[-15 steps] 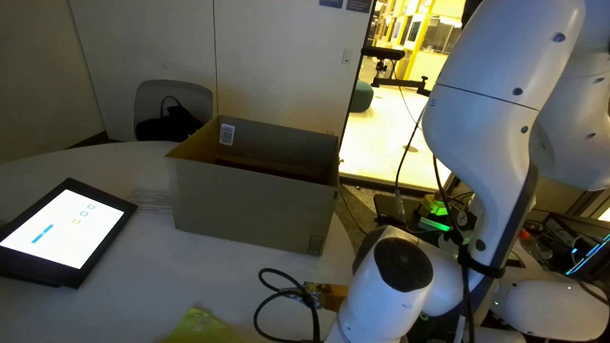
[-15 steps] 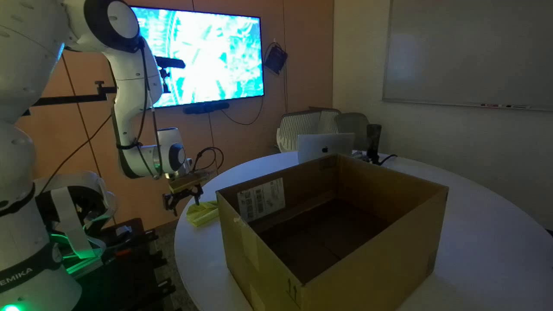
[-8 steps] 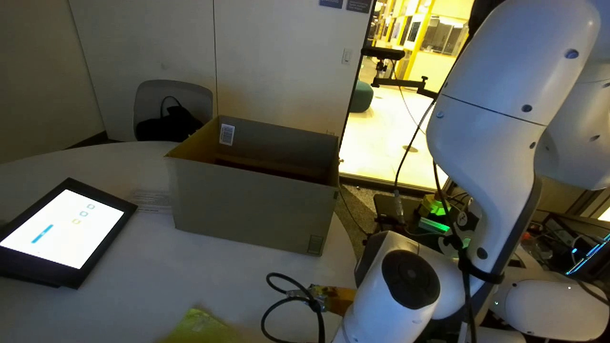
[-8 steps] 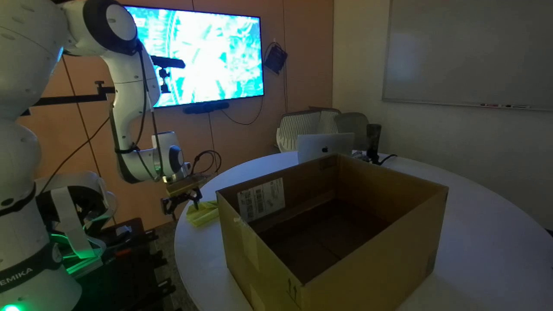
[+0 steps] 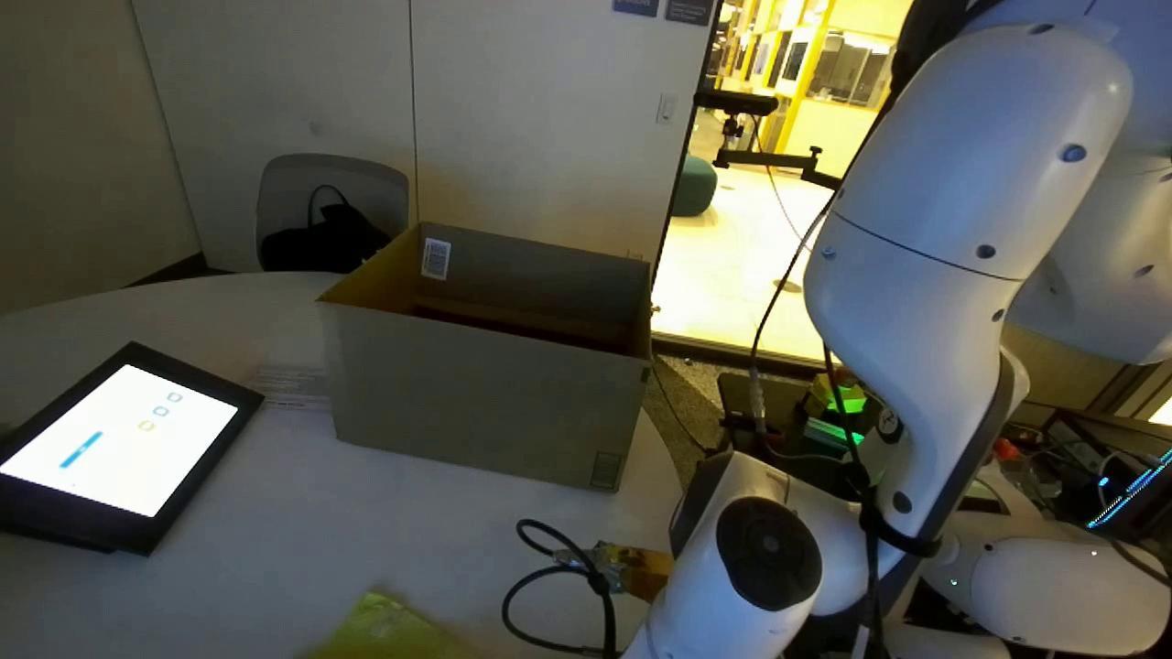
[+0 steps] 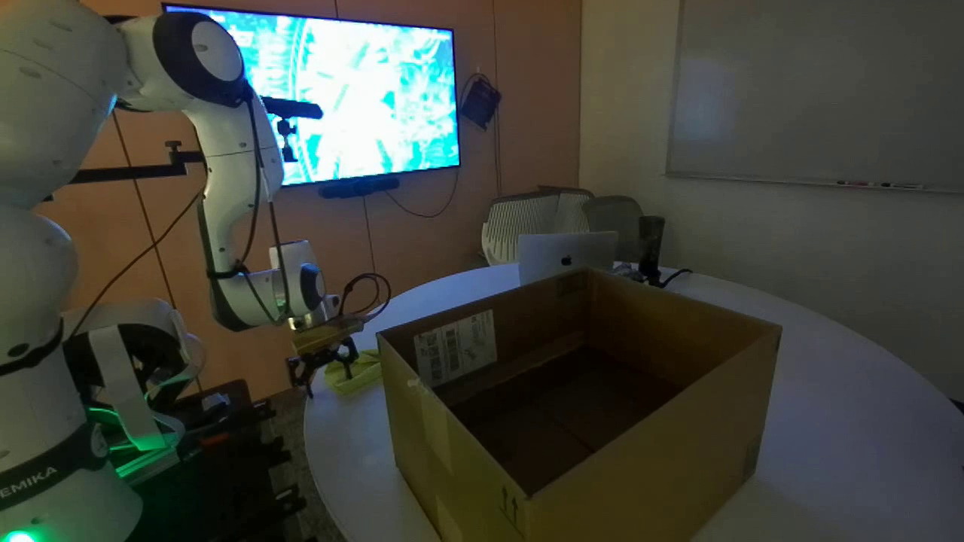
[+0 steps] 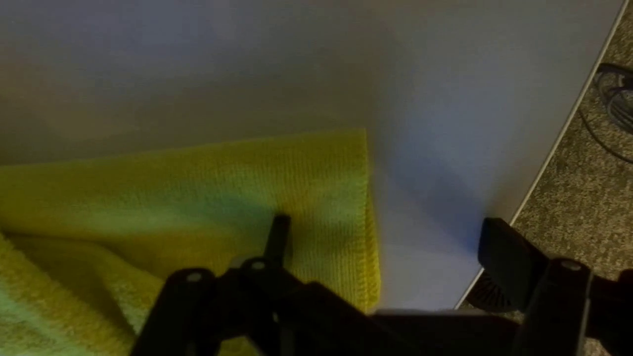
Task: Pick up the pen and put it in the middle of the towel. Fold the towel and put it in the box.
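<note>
The towel (image 7: 198,198) is lying on the bench (image 7: 420,89), outside the box (image 6: 640,467) and apart from it, filling the lower left of the wrist view. A double edge is showing at its right end, so it is probably holding a fold already, and the step in hand is likely gripping that end. The pen is not showing anywhere; it may be hiding inside the cloth. The end effector (image 7: 388,232) is standing wide open, holding nothing: one finger (image 7: 279,237) is hanging over the cloth at lower centre, perhaps touching, while the opposite finger (image 7: 514,272) is crossing the bench's rim at lower right. A sound grip is probably calling for shifting toward the frame's left, so that both tips are meeting cloth, then descending straight and closing slowly, with all layers bunching between the pads. If the pen is resting within, lifting level should be keeping it from slipping out. In an exterior view, the arm (image 6: 226,169) is arching from the upper left, its forearm dropping steeply and its wrist bending so that the fingers are pointing down at left of centre.
</note>
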Robot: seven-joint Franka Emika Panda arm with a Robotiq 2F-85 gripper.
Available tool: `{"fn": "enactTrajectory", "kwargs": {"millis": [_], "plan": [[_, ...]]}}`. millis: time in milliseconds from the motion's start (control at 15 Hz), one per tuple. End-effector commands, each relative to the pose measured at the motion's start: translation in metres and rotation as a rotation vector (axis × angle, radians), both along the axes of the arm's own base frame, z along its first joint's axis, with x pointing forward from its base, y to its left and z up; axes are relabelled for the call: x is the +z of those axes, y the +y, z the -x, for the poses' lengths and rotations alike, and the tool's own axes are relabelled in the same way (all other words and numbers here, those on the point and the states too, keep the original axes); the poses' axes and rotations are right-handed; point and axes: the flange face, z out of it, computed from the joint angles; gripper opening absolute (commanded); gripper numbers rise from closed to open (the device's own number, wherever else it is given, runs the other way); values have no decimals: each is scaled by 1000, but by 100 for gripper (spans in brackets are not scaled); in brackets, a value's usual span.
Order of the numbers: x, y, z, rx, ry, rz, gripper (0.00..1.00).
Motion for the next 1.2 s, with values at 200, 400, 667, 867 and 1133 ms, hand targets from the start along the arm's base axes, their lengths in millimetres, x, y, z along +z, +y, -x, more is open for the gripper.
{"fn": "enactTrajectory", "kwargs": {"millis": [200, 400, 667, 867, 1133], "plan": [[-1, 5, -7, -39, -20, 9, 53], [2, 6, -14, -50, -29, 7, 29], [4, 7, -21, -63, -38, 1, 6], [8, 7, -28, -93, -50, -5, 7], [36, 8, -51, -146, -106, -48, 8]]}}
